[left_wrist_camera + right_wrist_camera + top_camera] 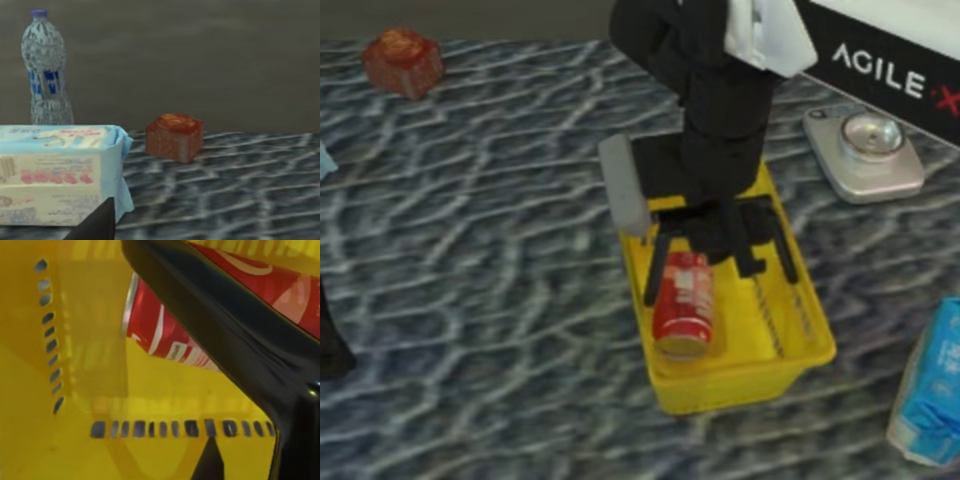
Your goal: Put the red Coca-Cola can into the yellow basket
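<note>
Fingers (pixel 240 355) of the right gripper (pixel 705 255) are spread wide and have let go of the can (pixel 684 303), which lies tilted inside the basket (pixel 800 360), while the left arm stays parked off the table's left.

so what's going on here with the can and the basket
The right gripper is down over the yellow basket, near the middle of the table, with the red Coca-Cola can tilted inside it. A dark finger lies across the can in the right wrist view, but the jaws are spread wide and have let go. The left arm is parked at the table's left, its camera looking at a tissue pack, a water bottle and a reddish cube.
</note>
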